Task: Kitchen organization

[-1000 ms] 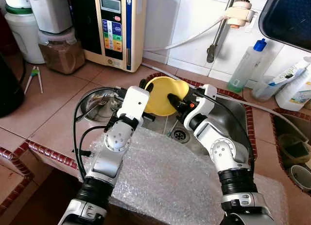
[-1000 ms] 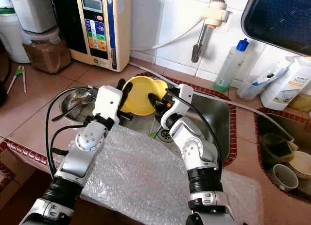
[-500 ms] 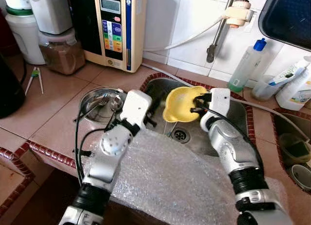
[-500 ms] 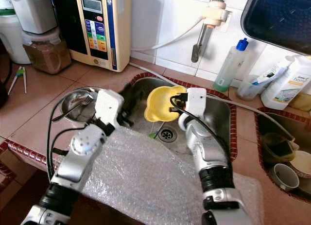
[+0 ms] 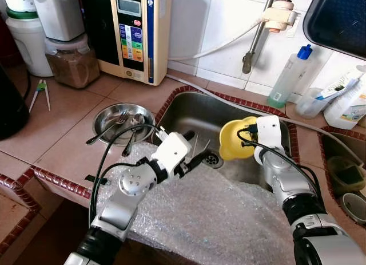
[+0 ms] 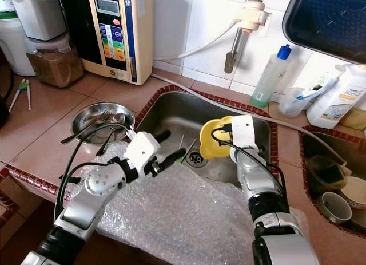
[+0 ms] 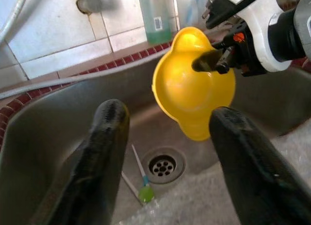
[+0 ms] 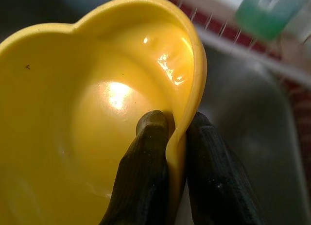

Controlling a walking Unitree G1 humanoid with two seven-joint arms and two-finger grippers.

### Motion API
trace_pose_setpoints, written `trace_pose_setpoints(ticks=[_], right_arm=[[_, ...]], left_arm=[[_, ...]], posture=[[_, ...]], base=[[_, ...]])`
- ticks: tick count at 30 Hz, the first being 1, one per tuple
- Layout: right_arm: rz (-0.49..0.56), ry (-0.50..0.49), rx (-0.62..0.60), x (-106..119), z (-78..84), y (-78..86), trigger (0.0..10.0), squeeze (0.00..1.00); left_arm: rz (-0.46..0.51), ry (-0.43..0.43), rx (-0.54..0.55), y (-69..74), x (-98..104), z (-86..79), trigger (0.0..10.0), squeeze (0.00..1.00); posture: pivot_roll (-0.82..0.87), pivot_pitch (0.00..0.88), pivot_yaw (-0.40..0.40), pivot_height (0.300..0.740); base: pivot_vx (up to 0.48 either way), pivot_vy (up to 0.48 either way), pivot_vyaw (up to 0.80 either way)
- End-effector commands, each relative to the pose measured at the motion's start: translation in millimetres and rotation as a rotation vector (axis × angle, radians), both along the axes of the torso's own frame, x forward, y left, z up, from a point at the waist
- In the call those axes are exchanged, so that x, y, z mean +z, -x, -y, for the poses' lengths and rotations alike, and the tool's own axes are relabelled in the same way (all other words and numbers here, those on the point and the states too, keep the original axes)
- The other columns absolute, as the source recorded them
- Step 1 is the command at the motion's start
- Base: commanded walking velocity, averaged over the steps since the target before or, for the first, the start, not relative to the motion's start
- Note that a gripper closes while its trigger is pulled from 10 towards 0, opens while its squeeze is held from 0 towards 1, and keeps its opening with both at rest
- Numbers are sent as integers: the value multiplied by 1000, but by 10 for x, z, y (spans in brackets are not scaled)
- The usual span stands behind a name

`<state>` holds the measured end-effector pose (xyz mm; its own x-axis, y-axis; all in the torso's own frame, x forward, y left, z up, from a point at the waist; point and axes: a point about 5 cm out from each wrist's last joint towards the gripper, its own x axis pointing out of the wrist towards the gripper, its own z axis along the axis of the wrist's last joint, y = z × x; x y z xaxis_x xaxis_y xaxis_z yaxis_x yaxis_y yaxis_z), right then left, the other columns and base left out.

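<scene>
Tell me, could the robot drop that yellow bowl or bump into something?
Maybe. The right gripper pinches the yellow bowl only by its thin rim, above the sink, so it could slip out and fall in. The bowl hangs tilted, so any water inside might spill. The left gripper is open near the bowl and might knock it.

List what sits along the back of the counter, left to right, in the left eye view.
White container → brown-filled jar → water ionizer → faucet pipe → blue-capped bottle → white detergent bottle.
</scene>
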<state>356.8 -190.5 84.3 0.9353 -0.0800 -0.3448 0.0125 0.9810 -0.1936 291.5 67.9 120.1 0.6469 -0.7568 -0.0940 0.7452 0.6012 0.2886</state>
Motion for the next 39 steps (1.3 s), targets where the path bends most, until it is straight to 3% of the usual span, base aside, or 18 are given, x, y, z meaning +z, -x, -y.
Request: trace_pose_setpoints(ticks=[1,9,21,22,23,24,25,35,37,39], right_arm=[[17,-25,-19,45,47,-30,10000,1000],[23,-35,-48,0,70,-12,10000,1000],[7,-132,27,-43,-91,-20,10000,1000],[-5,-202,51,-61,-145,-15,10000,1000],[-5,-202,51,-61,-145,-15,10000,1000],[-47,-340,90,-100,-257,0,10000,1000],[-81,-389,126,-131,-327,16,10000,1000],[-60,-331,226,-78,-419,-6,10000,1000],[-38,-411,189,-22,-416,-36,10000,1000],[-8,-413,196,21,-423,-50,10000,1000]], left_arm=[[6,-43,-20,4,-9,15,10000,1000],[21,-53,-15,-17,21,-39,10000,1000],[50,-87,17,-57,36,-100,10000,1000],[56,-95,24,-62,37,-108,10000,1000],[56,-95,24,-62,37,-108,10000,1000],[60,-84,35,-72,48,-116,10000,1000],[60,-79,39,-81,56,-121,10000,1000],[73,-93,71,-108,69,-167,10000,1000],[112,-100,155,-185,110,-243,10000,1000],[133,-103,210,-240,142,-298,10000,1000]], posture=[[35,0,-77,740],[40,0,-78,740],[47,0,-79,740],[47,0,-78,740],[47,0,-78,740],[48,0,-77,740],[48,0,-77,740],[54,0,-80,740],[55,0,-81,740],[54,0,-82,740]], base=[[0,0,0],[0,0,0],[0,0,0],[0,0,0],[0,0,0],[0,0,0],[0,0,0],[0,0,0],[0,0,0],[0,0,0]])
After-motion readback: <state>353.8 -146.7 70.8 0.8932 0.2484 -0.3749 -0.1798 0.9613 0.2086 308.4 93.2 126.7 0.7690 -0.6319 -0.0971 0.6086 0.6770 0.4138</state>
